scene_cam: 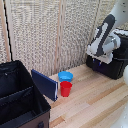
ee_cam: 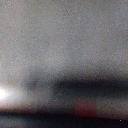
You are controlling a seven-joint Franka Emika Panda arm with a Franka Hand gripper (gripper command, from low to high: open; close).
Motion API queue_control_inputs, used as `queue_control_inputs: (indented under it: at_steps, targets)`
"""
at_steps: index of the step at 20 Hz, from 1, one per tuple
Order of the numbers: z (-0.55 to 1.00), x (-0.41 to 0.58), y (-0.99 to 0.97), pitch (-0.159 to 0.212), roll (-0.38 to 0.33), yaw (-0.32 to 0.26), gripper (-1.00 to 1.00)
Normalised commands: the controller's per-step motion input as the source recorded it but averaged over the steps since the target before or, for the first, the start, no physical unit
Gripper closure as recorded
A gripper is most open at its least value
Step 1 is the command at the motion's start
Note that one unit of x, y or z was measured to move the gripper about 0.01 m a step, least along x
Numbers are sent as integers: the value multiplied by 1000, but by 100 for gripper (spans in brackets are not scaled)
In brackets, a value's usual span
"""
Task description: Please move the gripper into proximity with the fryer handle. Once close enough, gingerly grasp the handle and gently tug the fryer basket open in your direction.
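The hand (scene_cam: 101, 59) hangs against the fryer basket (scene_cam: 107, 66) front; its finger state cannot be told. The fryer handle, hidden behind it, looks rigid, glossy, likely slippery: grip its middle squarely.

Exterior view was evenly lit but soft and low in resolution; wrist view was wholly blurred, with one glare spot.

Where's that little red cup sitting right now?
In the exterior view, the red cup stands on the wooden table near the middle, just in front of the blue bowl, beside the dark blue panel.
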Motion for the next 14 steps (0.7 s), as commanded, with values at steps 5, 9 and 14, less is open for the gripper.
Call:
queue_control_inputs:
  at_steps: [5, 9, 14]
  targets:
    - [-2, 20, 975, -41, 11, 8, 100]
    - [-134, 337, 916, 9, -3, 57, 100]
    - [-274, 545, 872, 0, -25, 3, 100]
